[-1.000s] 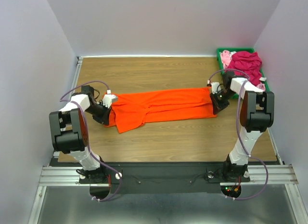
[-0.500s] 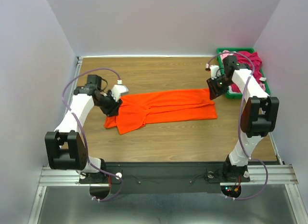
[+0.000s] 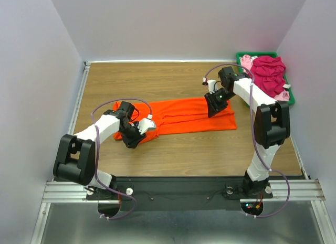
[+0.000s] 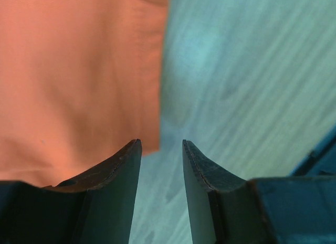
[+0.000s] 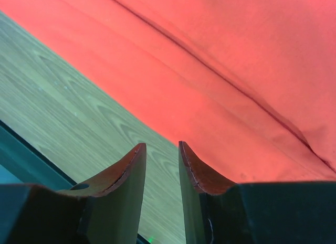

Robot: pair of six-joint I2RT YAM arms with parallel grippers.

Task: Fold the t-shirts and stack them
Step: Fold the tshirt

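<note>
Wooden table (image 3: pixel 210 149) first: left gripper (image 4: pixel 161 143), jaws parted and empty, has moved to the near-left corner of the orange t-shirt (image 3: pixel 184 115), a long strip across the table's middle. Right gripper (image 5: pixel 161 145), likewise released, has shifted inward over the strip. Next move probably requires regrasping for the crosswise fold. Magenta t-shirt (image 3: pixel 268 73) waits in the far-right bin (image 3: pixel 241 56).

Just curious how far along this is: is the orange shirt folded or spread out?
Partly folded: the orange shirt lies flat as a long narrow strip with lengthwise creases, not a compact rectangle.
</note>
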